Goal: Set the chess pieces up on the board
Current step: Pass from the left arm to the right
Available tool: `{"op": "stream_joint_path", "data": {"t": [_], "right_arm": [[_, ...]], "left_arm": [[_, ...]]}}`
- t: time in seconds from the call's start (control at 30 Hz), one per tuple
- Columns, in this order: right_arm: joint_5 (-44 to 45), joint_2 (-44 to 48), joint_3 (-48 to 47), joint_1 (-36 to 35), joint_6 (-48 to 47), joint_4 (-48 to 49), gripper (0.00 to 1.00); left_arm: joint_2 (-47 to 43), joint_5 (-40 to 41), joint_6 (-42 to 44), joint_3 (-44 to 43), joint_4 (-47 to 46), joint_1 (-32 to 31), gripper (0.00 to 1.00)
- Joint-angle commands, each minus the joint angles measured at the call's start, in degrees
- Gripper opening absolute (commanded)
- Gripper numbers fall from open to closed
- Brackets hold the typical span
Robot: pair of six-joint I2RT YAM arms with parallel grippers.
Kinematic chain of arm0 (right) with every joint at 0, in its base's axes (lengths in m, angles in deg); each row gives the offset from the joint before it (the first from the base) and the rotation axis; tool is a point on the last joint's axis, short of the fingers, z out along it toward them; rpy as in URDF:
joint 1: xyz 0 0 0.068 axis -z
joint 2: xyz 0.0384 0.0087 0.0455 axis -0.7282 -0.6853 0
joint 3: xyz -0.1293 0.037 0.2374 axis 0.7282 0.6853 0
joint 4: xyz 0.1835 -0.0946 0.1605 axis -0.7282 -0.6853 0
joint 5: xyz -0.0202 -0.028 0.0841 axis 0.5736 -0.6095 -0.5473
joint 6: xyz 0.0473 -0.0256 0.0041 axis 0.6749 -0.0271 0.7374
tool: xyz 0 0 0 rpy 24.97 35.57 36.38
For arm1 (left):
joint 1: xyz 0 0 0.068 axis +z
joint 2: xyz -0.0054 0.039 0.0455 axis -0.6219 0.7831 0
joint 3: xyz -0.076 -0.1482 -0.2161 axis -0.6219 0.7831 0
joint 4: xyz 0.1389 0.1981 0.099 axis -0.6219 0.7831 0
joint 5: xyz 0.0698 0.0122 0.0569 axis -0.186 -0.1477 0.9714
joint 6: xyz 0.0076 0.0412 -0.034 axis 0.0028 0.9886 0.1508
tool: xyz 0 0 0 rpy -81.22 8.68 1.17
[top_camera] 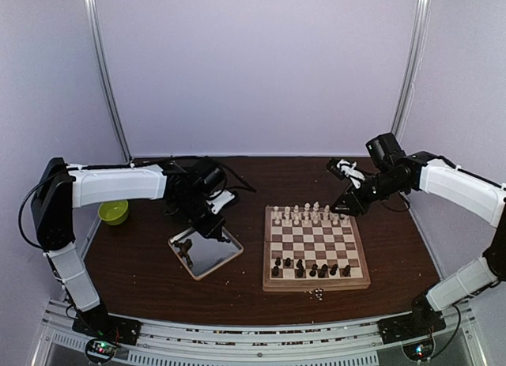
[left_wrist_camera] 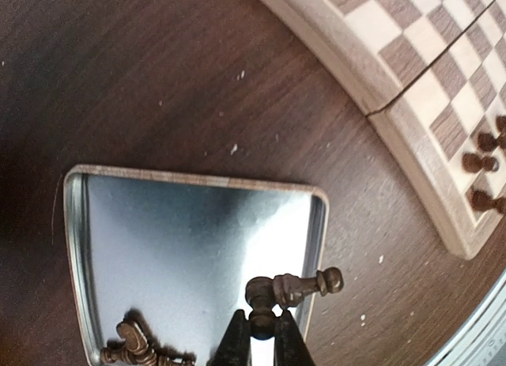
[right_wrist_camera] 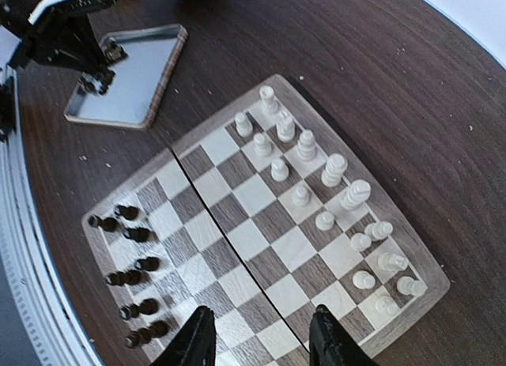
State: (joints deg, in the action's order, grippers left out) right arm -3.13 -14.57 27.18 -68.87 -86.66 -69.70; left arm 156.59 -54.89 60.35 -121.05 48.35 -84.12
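The board (top_camera: 316, 285) lies right of centre. Cream pieces (top_camera: 308, 216) fill its far rows and several dark pieces (top_camera: 312, 267) stand on its near rows. My left gripper (left_wrist_camera: 261, 344) is shut on a dark chess piece (left_wrist_camera: 294, 288), which lies sideways just above the right rim of the silver tray (left_wrist_camera: 75, 247). More dark pieces (left_wrist_camera: 134, 346) lie in the tray's corner. The left gripper also shows in the top view (top_camera: 191, 241). My right gripper (right_wrist_camera: 261, 342) is open and empty, high above the board (right_wrist_camera: 431, 283), beyond its far right corner in the top view (top_camera: 348, 206).
A green bowl (top_camera: 113, 212) sits at the far left under the left arm. Pale crumbs (left_wrist_camera: 234, 149) dot the dark table. Small bits (top_camera: 316, 293) lie just in front of the board. Cables (top_camera: 237, 184) run behind the tray.
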Motion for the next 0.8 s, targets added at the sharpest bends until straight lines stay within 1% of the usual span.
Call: {"op": "stream_joint_path", "data": {"t": [0.0,0.17,0.33,0.53,0.77], "right_arm": [[-8.4,-4.9,-7.6,-0.7,8.6,1.9,0.42],[-13.2,-13.5,-14.5,-3.4,15.5,3.1,0.42],[-15.9,-18.1,-16.3,-7.1,21.0,6.2,0.41],[-15.8,-21.3,-18.2,-11.7,23.5,8.0,0.41],[-15.8,-26.0,-22.8,-15.1,26.4,9.4,0.42]], "left_arm": [[-2.0,-5.1,-7.1,-3.5,-8.9,0.4,0.08],[-2.3,-7.2,-13.9,-4.3,-15.2,0.4,0.09],[-2.8,-9.2,-18.0,-3.7,-18.7,0.4,0.09],[-2.9,-12.5,-19.9,-3.1,-20.5,0.4,0.10],[-3.2,-13.0,-20.6,-2.5,-21.0,0.4,0.10]]}}
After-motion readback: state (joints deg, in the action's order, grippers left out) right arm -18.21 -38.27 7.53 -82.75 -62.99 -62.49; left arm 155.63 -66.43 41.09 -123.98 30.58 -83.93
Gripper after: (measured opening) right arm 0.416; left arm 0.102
